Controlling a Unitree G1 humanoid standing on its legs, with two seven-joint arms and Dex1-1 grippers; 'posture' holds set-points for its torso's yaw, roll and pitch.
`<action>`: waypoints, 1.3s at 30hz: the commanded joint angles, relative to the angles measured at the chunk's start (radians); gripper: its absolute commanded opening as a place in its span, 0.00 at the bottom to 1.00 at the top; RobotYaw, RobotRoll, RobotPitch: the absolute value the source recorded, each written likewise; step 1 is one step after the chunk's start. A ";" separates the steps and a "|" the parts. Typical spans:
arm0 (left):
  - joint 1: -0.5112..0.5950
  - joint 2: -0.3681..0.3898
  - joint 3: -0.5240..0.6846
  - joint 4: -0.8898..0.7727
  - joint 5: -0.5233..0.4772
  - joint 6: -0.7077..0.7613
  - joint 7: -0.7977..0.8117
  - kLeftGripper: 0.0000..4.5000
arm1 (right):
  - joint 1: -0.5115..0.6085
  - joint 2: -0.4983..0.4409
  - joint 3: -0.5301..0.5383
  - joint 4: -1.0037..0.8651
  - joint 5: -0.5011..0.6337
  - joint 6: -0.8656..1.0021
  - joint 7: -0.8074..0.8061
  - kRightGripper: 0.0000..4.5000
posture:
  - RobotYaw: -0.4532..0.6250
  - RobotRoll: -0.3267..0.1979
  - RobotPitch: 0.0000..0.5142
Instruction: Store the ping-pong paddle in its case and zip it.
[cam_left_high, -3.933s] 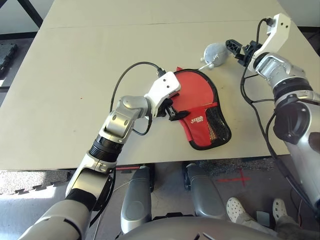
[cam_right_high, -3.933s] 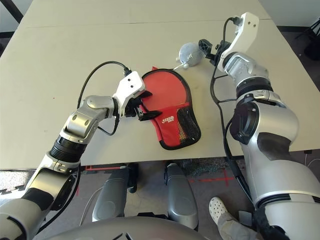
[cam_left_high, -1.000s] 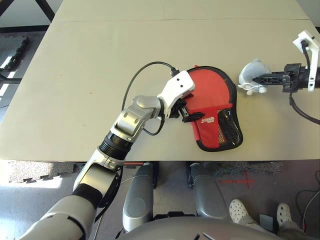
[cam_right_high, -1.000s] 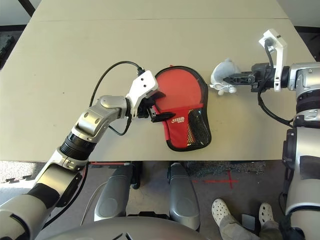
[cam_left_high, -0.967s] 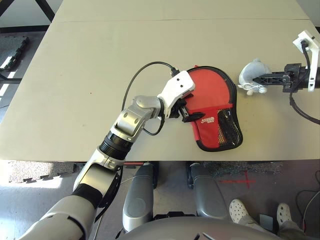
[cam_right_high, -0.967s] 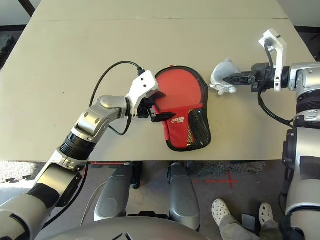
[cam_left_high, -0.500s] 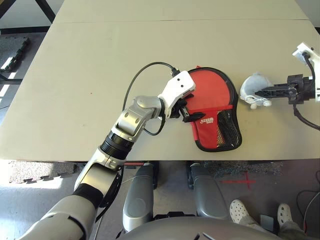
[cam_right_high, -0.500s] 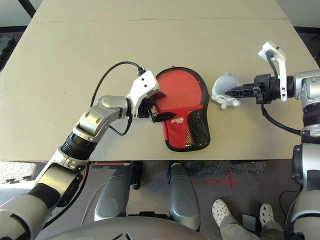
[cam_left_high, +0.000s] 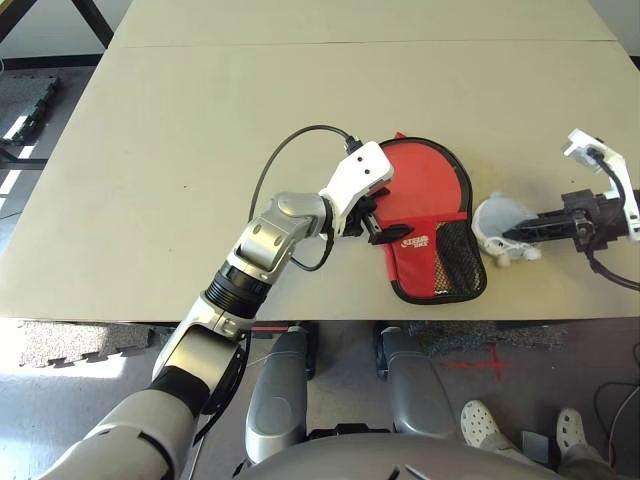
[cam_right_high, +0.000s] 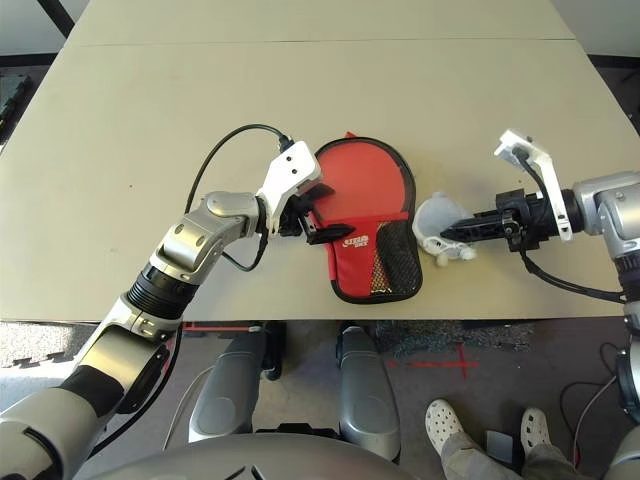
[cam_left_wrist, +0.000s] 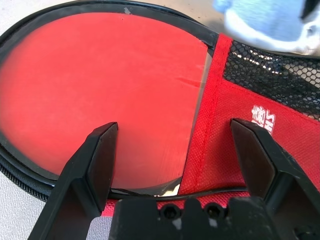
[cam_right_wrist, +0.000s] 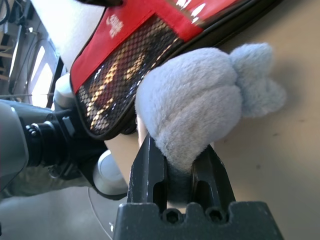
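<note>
Meanwhile, left claw (cam_left_wrist: 175, 165) spread wide over case (cam_left_high: 432, 235) with ping-pong paddle (cam_left_wrist: 95, 95) inside, mid-tabletop (cam_left_high: 150, 150); right claw (cam_right_wrist: 175, 165) pinched onto grey pouch (cam_right_high: 441, 222), just right of case.

Table (cam_left_high: 200, 120): I see a wide pale beige top, matt, with one thin seam line running across it on the far part.
Front edge of the table: it runs straight across, and below it I see the floor.
Floor (cam_left_high: 60, 345) below the table edge: grey and speckled, with a lighter mat piece that has a toothed edge toward the left.
Red mark (cam_left_high: 468, 362) on the floor: a cross of red tape, below the table's right part.
Left of the table: dark floor, a black slanted bar (cam_left_high: 92, 14) near the far corner, and bright patches of light (cam_left_high: 12, 125).
Light: even and bright, I see soft shadows on the table.
</note>
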 joint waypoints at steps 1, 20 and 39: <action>0.034 0.001 -0.036 0.076 0.027 0.041 0.011 1.00 | 0.032 -0.013 0.038 -0.052 0.024 0.007 0.021 0.05 | 0.31 0.62 0.51; -0.051 0.102 0.124 -0.045 -0.080 0.100 -0.066 1.00 | -0.174 -0.034 -0.011 0.368 -0.035 -0.169 0.014 0.99 | 0.32 0.62 0.47; -0.053 0.277 0.670 0.209 -0.045 -0.141 0.440 1.00 | -0.413 0.254 -0.482 0.921 -0.067 -0.722 -0.869 0.99 | 0.42 0.62 0.47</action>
